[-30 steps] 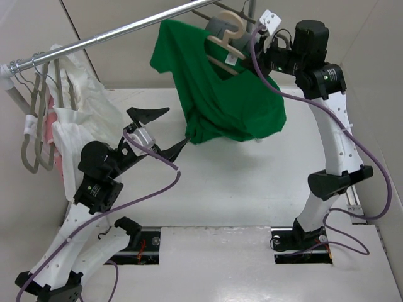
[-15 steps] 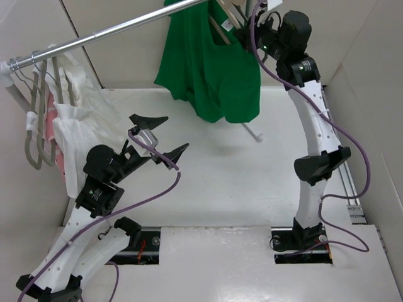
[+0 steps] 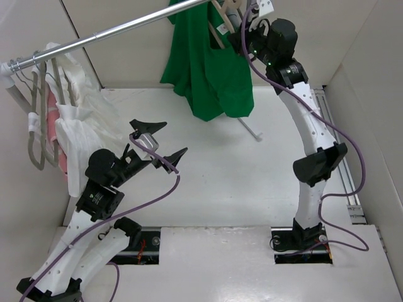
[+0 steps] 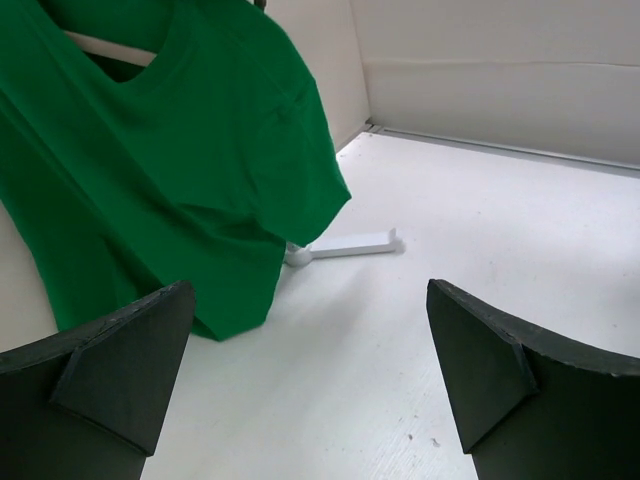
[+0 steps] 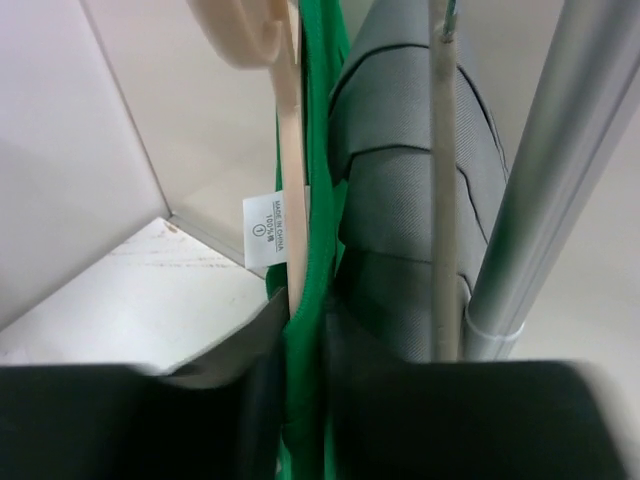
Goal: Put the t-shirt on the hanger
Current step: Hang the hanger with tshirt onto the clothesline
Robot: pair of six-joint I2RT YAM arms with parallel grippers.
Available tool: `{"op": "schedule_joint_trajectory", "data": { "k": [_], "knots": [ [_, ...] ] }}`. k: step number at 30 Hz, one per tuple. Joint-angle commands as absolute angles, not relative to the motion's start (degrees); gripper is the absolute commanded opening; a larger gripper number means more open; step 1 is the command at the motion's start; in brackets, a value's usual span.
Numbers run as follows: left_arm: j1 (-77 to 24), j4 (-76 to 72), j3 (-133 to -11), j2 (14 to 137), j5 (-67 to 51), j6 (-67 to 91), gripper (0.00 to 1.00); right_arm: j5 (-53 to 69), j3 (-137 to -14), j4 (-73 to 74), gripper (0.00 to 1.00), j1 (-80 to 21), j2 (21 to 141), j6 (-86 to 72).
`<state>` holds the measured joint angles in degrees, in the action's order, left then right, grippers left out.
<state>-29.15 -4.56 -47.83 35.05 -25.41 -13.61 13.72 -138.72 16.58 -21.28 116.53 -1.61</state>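
Observation:
The bright green t-shirt (image 3: 211, 63) hangs on the beige hanger (image 3: 220, 14) up at the metal rail (image 3: 113, 30), clear of the table. My right gripper (image 3: 242, 25) is shut on the shirt's shoulder and the hanger's arm. In the right wrist view the green shoulder (image 5: 318, 300) and the hanger (image 5: 288, 180) sit pinched between my fingers, with the white neck label (image 5: 265, 230) beside them. My left gripper (image 3: 157, 138) is open and empty, well above the table to the left of the shirt. The left wrist view shows the shirt (image 4: 170, 170) ahead, apart from the fingers.
White and pink garments (image 3: 69, 126) hang on grey hangers at the rail's left end. A grey pleated cloth (image 5: 410, 180) on another hanger hangs right next to the shirt by the rail (image 5: 540, 200). A white rack foot (image 3: 250, 131) lies on the table under the shirt.
My right arm has moved the hanger and shirt back to the rail. The shirt now hangs straighter and narrower. My left gripper has sunk slightly and stays open.

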Motion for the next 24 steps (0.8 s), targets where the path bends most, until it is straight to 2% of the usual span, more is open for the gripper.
{"op": "schedule_joint_trajectory", "data": {
  "k": [1,2,3,5,7,11,16,20,23,24],
  "knots": [
    [-29.1,-6.9,-47.3,34.0,-25.2,-12.9,1.0,14.4,-134.2,13.4,0.29,-22.4,111.4,0.3],
    [-29.1,-6.9,-47.3,34.0,-25.2,-12.9,1.0,14.4,-132.9,13.4,0.35,-22.4,110.2,1.4],
    [-29.1,-6.9,-46.7,34.0,-25.2,-12.9,1.0,14.4,-130.0,13.4,0.51,-23.0,107.7,3.4],
    [-29.1,-6.9,-46.1,34.0,-25.9,-12.9,1.0,13.6,-126.6,13.4,0.73,-23.0,104.6,5.4],
    [-29.1,-6.9,-46.1,34.0,-26.4,-12.4,1.0,12.3,-121.0,14.1,1.0,-23.0,99.4,8.4],
    [-29.1,-6.9,-43.1,34.0,-27.0,-12.4,1.0,7.8,-111.4,16.6,1.0,-23.6,89.7,13.4],
    [-29.1,-6.9,-33.5,35.2,-23.7,-12.4,1.0,3.1,-99.3,18.8,1.0,-23.6,77.6,17.4],
    [-29.1,-9.2,-25.2,36.6,-15.6,-13.5,1.0,3.8,-83.6,20.1,1.0,-20.8,65.7,18.1],
    [-28.6,-12.4,-19.1,36.6,-13.4,-14.1,1.0,4.5,-73.6,18.7,1.0,-18.5,59.5,17.1],
    [-28.6,-14.6,-17.9,36.6,-13.4,-14.1,1.0,4.5,-66.7,18.0,1.0,-17.8,55.8,14.9]
  ]
}}
